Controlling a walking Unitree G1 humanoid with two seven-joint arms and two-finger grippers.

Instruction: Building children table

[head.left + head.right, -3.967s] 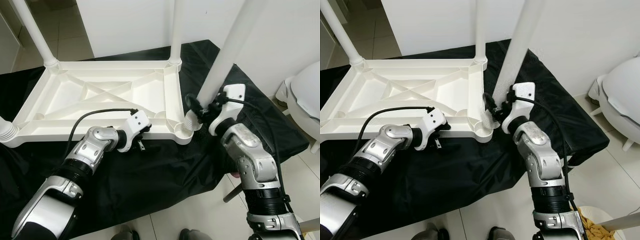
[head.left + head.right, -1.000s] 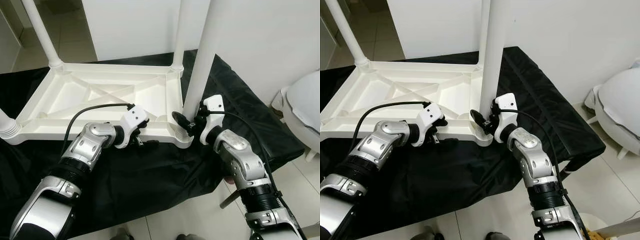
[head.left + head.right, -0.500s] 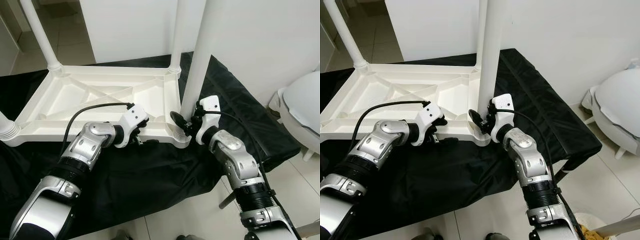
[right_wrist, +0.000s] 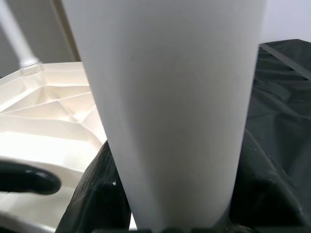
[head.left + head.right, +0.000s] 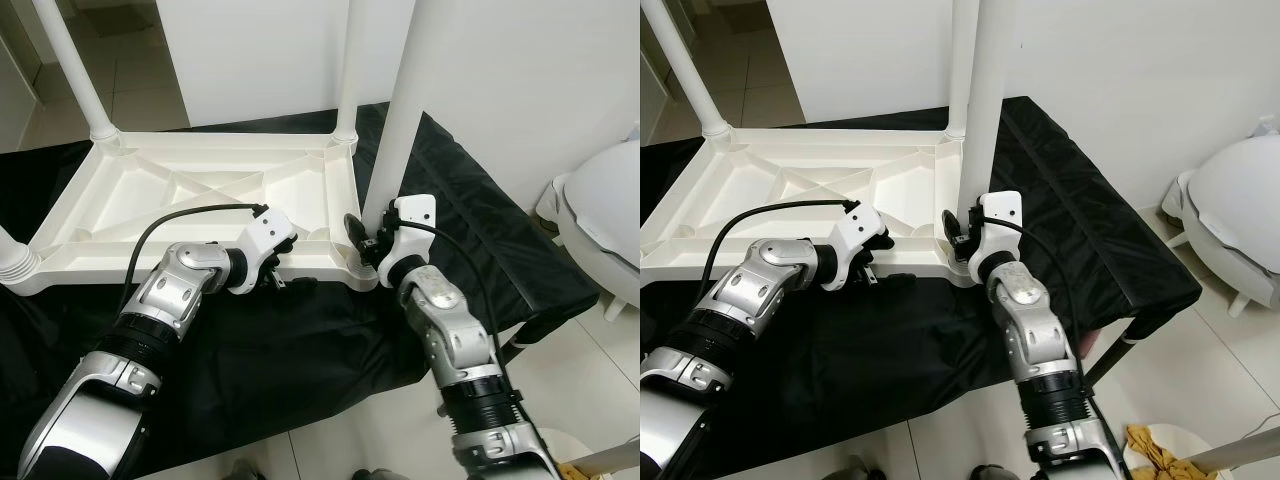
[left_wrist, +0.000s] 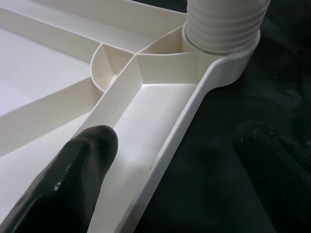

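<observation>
Head views: the white plastic tabletop (image 5: pixel 200 190) lies upside down on a black cloth (image 5: pixel 300 340), ribbed underside up, so the leg sockets face upward. Two legs stand in the far corners. At the near right corner I hold a smooth white tubular leg (image 5: pixel 400 110) upright with the right gripper (image 5: pixel 368 240), its fingers clamped around the leg just above the socket (image 5: pixel 358 268). I judge this grip low on the tube is meant to steer the leg's end into the socket. The left gripper (image 5: pixel 283 272) sits at the near edge of the tabletop, left of that corner, apparently bracing the part against sliding.

Left wrist view: the left fingers (image 6: pixel 73 179) are apart, one over the inner channel of the tabletop, the other outside over the cloth, straddling the rim without closing on it. The ridged, threaded collar of the leg (image 6: pixel 223 24) is seated at the rounded corner socket.

Right wrist view: the matte leg runs between the right fingers (image 4: pixel 104 194), which press its sides.
</observation>
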